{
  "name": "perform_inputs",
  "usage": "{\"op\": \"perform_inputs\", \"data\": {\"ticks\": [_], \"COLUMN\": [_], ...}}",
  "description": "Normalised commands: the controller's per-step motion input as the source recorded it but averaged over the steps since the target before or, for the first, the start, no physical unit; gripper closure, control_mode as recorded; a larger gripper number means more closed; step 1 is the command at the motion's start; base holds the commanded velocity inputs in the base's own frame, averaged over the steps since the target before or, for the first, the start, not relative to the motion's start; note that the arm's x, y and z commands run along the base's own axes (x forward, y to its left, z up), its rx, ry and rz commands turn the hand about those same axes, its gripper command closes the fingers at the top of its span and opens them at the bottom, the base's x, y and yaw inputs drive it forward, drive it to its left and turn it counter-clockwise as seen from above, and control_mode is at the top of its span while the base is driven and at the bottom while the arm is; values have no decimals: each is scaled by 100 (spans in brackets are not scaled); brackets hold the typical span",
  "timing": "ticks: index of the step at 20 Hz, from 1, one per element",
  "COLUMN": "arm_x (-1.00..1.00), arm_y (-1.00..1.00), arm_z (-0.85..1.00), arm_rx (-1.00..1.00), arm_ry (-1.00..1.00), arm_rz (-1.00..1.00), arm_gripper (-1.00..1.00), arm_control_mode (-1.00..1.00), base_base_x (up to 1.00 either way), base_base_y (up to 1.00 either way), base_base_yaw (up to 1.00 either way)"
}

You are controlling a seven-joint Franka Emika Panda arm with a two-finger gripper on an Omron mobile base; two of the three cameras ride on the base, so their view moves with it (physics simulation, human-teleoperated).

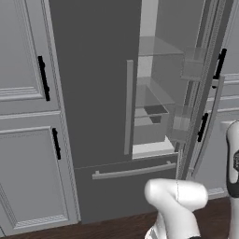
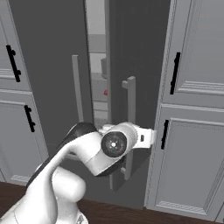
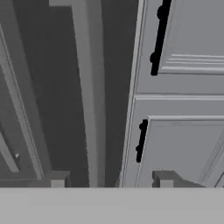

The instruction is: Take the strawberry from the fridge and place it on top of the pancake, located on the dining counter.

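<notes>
The fridge (image 1: pixel 93 70) is tall and dark grey, with its left door shut and its right door (image 2: pixel 135 43) swung partly open. Through the gap a tiny red strawberry (image 2: pixel 105 92) sits on an inner shelf. Glass shelves (image 1: pixel 151 95) and clear door bins (image 1: pixel 191 70) show inside. My arm's wrist (image 2: pixel 114 143) hangs right in front of the open door's long bar handle (image 2: pixel 129 118). In the hand view my gripper (image 3: pixel 111 180) is open, and the handle (image 3: pixel 89 96) runs between the spread fingertips (image 3: pixel 57 179) without touching them. The pancake and the dining counter are out of view.
Light grey panelled cabinets with short black handles flank the fridge on the left (image 1: pixel 23 140) and on the right (image 2: pixel 192 153). A freezer drawer with a horizontal bar handle (image 1: pixel 133 171) lies below the doors. Dark wood floor (image 1: pixel 116 228) runs along the base.
</notes>
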Motion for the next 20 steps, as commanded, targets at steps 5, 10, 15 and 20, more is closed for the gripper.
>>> {"op": "perform_inputs", "data": {"ticks": [5,10,15,20], "arm_x": [-63,-38,35,65], "arm_y": [68,78,72,23], "arm_z": [60,35,3,-12], "arm_rx": [-38,-39,-69,-39], "arm_ry": [9,23,59,63], "arm_rz": [-23,-24,-15,-1], "arm_gripper": [-100,-100,-100,-100], "arm_control_mode": [-100,-100,-100,-100], "base_base_x": [0,0,0,0], "base_base_y": [0,0,0,0], "base_base_yaw": [0,0,0,0]}}
